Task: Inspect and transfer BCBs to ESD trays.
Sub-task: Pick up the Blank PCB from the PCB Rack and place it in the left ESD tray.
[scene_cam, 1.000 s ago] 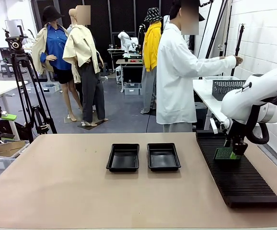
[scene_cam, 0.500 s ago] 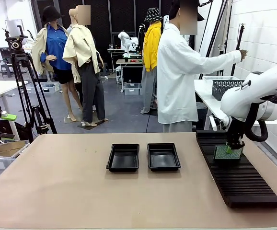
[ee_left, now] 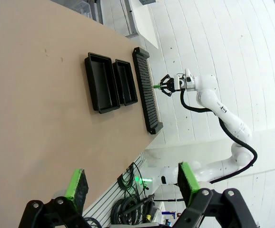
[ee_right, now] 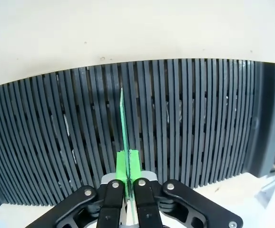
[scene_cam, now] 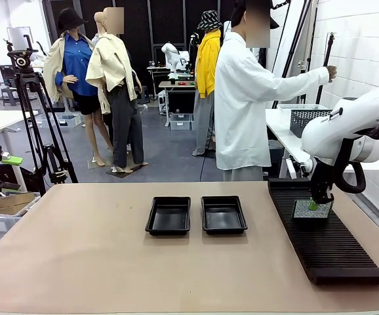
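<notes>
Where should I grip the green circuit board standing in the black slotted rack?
By its top edge, from straight above, clamping its two flat faces: the thin green circuit board stands on edge in a slot of the long black slotted rack, leaving that edge exposed. The right hand is shut on it so.

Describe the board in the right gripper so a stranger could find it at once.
Start at the long black ribbed rack at the robot's right. Near its far end a thin board stands on edge in a slot. It alone is green on that black rack, pinched from above by the right gripper.
</notes>
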Motion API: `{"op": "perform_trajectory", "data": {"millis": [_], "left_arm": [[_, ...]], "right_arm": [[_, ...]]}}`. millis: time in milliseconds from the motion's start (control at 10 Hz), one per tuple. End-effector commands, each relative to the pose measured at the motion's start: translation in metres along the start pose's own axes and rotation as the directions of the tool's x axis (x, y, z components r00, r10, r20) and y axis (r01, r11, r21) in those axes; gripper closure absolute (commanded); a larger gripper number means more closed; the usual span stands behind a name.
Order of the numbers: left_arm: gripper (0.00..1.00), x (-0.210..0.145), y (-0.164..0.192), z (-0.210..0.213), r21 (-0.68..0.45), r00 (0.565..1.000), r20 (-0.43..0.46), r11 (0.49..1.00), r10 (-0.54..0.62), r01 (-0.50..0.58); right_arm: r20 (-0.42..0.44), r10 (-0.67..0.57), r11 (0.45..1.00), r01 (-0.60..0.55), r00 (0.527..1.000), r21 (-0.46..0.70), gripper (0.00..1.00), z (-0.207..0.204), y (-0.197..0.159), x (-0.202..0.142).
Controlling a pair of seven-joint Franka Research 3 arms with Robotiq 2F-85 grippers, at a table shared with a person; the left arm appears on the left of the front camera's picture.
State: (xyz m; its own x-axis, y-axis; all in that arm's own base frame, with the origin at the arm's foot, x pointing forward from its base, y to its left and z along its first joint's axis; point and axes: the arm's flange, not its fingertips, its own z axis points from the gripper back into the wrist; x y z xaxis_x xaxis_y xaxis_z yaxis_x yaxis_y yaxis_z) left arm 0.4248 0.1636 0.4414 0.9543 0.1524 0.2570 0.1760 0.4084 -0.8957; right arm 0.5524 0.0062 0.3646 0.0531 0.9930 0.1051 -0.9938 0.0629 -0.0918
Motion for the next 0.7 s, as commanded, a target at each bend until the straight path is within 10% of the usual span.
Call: {"op": "perform_trajectory", "data": {"millis": [0,600], "left_arm": [[0.0,0.0,-0.003,0.002,0.003,1.0,-0.001,1.0,0.013,-0.013],[0.0,0.0,-0.003,0.002,0.003,1.0,-0.001,1.0,0.013,-0.013]], "right_arm": [[-0.013,-0.028,0.999,0.028,1.0,0.024,1.0,0.001,-0.013,0.005],[-0.066,-0.05,0.999,0.051,0.997,0.016,1.0,0.056,-0.028,0.04]]}}
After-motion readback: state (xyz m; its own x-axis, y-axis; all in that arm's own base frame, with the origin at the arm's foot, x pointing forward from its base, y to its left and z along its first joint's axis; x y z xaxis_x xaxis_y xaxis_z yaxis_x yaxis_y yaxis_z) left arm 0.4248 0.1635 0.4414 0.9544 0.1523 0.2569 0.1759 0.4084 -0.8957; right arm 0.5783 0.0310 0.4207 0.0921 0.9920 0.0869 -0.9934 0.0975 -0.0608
